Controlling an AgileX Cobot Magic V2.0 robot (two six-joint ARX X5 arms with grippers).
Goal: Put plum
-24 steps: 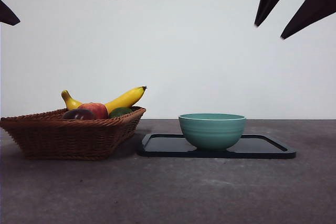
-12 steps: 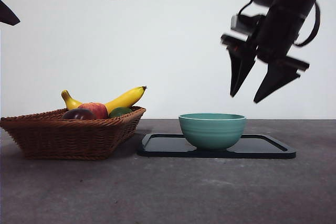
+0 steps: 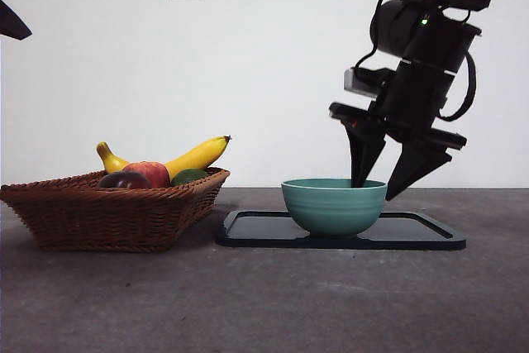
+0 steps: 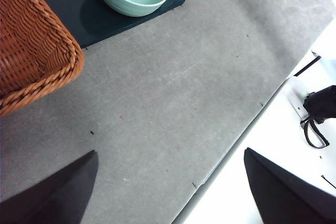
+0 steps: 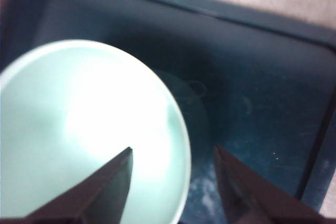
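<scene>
Straddling the rim of the green bowl (image 3: 334,205), the right gripper (image 3: 386,179) has its two jaws spread apart and holds nothing: one jaw tip is inside the bowl, the other outside it, over the black tray (image 3: 417,238). The right wrist view shows the same, with the bowl's edge (image 5: 181,129) between the two dark jaws. The left gripper (image 4: 168,192) waits with its jaws wide apart and empty, above bare table (image 4: 173,87) near the corner of the wicker basket (image 4: 31,51).

The plum (image 3: 125,180) is not near the working arm. It lies in the basket (image 3: 107,217), at the front, touching the red-and-yellow apple (image 3: 150,173), with the banana (image 3: 178,157) behind and a dark green fruit (image 3: 190,176) beside. It looks round, glossy and very dark, almost black with a maroon tone; only its top shows above the woven rim.

I think the main risk is the bowl. If the jaws close here, they would pinch the bowl's wall and not the fruit. A sideways move could push or tip the bowl on the smooth tray. A second risk is taking the wrong fruit, because the plum sits tight against the apple, and a smooth round skin may slip from the jaws.
</scene>
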